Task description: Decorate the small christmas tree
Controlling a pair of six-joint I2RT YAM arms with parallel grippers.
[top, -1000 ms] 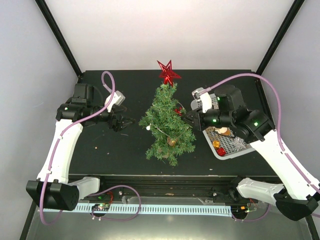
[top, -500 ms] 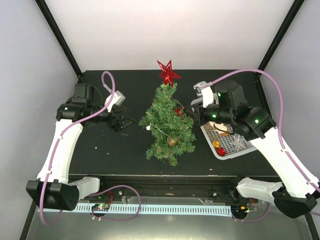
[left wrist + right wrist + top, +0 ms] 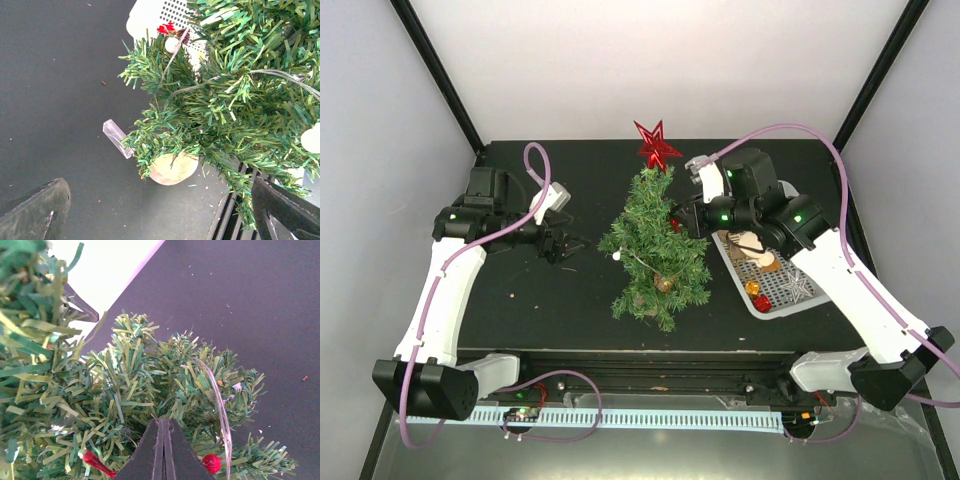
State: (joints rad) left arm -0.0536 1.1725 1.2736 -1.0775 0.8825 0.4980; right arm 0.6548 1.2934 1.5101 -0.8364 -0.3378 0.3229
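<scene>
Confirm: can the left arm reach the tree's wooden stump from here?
Likely yes. Its open fingers face the stump across bare table; only a small clear plastic piece and overhanging low branches crowd it.

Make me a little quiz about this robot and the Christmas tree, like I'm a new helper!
1. True or false: a red star sits at the tip of the small christmas tree.
2. Which gripper is shut among the branches? A) left B) right
3. Fill in: the basket beside the tree is coloured ____.
Key: 1 true. 2 B, the right gripper. 3 white.
</scene>
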